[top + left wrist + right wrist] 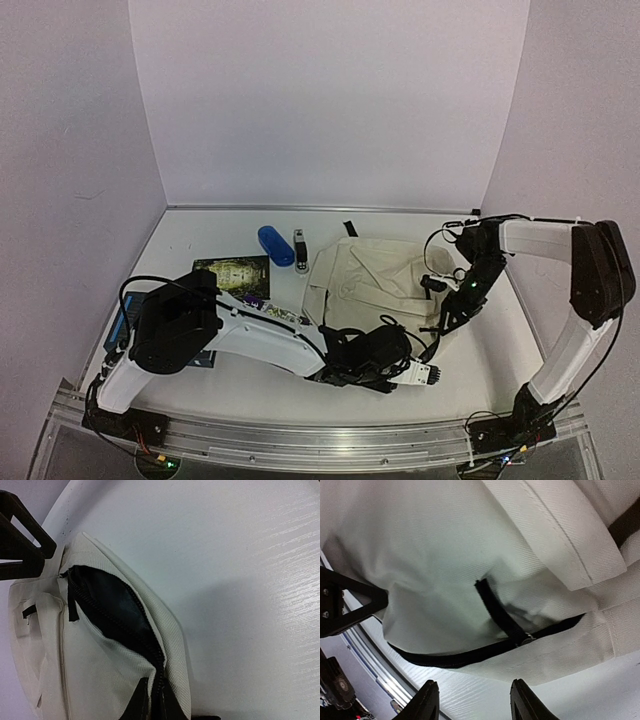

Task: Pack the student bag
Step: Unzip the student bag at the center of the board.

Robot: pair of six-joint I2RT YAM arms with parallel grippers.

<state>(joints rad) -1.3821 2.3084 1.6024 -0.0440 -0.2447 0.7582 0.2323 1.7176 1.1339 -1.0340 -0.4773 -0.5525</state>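
Just ahead of right gripper: black zipper pull tab of cream fabric student bag; jaws apart.
Left gripper: clamped on bag's zipper edge.

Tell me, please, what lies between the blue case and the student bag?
A small black-and-silver item lies between the blue case and the student bag, shown only in the top view.

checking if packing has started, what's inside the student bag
Through the open zipper of the student bag only dark lining shows, with no packed item visible. The deeper interior is covered by cream fabric.
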